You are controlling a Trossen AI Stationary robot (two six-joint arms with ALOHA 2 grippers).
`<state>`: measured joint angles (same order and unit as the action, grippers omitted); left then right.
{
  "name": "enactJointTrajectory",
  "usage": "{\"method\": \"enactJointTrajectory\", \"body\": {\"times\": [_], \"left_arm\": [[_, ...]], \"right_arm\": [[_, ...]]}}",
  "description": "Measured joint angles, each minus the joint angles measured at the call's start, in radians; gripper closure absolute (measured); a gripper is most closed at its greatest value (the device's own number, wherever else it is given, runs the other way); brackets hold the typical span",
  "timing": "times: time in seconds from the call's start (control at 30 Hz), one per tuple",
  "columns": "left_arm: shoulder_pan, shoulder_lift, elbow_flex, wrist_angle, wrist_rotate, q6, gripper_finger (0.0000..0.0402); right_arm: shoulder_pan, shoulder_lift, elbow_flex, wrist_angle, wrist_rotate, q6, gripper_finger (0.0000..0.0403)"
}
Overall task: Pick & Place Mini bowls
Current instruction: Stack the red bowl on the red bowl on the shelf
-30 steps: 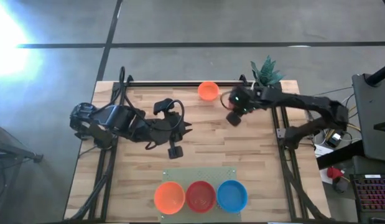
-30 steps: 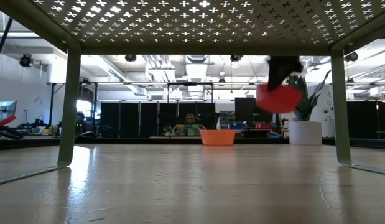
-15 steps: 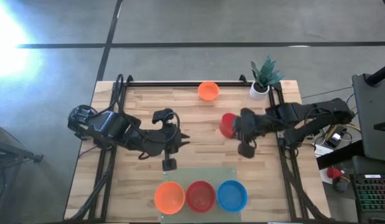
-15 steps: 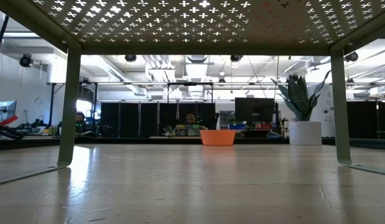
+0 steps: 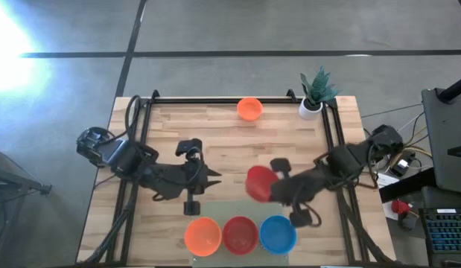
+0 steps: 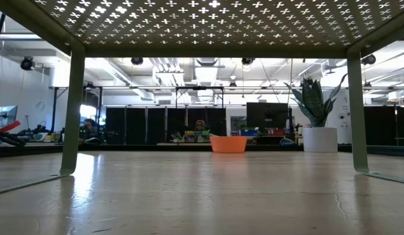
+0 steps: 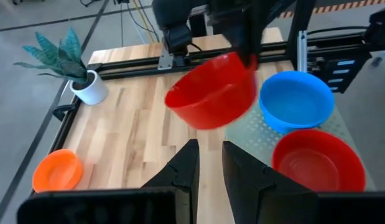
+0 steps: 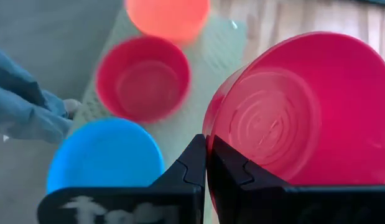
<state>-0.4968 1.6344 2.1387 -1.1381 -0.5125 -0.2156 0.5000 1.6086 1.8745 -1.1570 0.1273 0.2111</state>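
Observation:
My right gripper (image 5: 272, 187) is shut on a red mini bowl (image 5: 257, 182), held above the wood just far of a green perforated plate (image 5: 230, 208). On that plate an orange bowl (image 5: 202, 234), a red bowl (image 5: 240, 233) and a blue bowl (image 5: 278, 232) rest on their bases in a row. Another orange bowl (image 5: 249, 109) sits by the far edge and also shows in the low view (image 6: 228, 143). My left gripper (image 5: 213, 176) hovers left of the held bowl with a narrow gap between its fingers (image 7: 191, 165), touching nothing. My right gripper pinches the red bowl's rim (image 8: 208, 121), one finger inside the bowl and one outside. The fingers (image 7: 247, 43) come down on the rim from above. The bowl is lifted clear of the table, tilted, hanging below the fingers (image 7: 211, 93).
A white pot with a green plant (image 5: 310, 107) stands at the far right corner. Black rails run along the table's left, right and far sides. Bare wood lies between the arms and the far edge. Blue cloth (image 8: 24, 106) shows past the near edge.
My right gripper has carried the red bowl from near the plant at the far right toward the near edge and leftward, up to the plate; the bowl has left the low view. My left gripper has drawn toward the near edge.

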Motion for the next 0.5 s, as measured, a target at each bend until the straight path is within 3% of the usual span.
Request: {"method": "enactJointTrajectory", "body": {"times": [0.23,0.5], "left_arm": [[-0.017,0.0,0.0,-0.002,0.0,-0.002,0.0338],[-0.035,-0.001,0.0,-0.01,-0.001,-0.002,0.0338]], "right_arm": [[0.048,0.185,0.228,-0.081,-0.019,-0.083,0.0394],[0.072,0.333,0.373,-0.126,-0.094,-0.111,0.0394]]}}
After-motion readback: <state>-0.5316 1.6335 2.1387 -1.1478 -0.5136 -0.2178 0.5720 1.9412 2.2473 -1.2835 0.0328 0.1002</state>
